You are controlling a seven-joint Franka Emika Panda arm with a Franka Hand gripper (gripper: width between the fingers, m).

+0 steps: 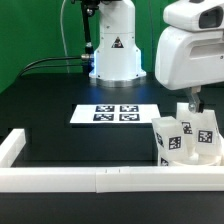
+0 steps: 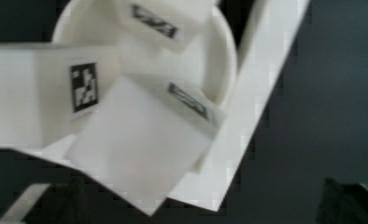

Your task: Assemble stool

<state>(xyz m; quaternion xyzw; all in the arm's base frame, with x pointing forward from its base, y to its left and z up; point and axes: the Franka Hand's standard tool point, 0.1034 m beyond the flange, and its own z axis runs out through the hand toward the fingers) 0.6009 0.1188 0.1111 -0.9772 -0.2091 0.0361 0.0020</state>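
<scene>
My gripper [image 1: 192, 103] hangs at right of the exterior frame, jaws spread wide, pinching nothing. Just below it, lower right: tagged legs [image 1: 186, 138] clustered against the border rail [image 1: 100, 177]. Seat disc [image 2: 199, 70] lies beneath them. Farther back, centre: marker board [image 1: 115, 114].

The arm reaches down from about one o'clock, its bulky white wrist held high, and the pincer [image 1: 192, 103] hangs with jaws spread wide.
</scene>
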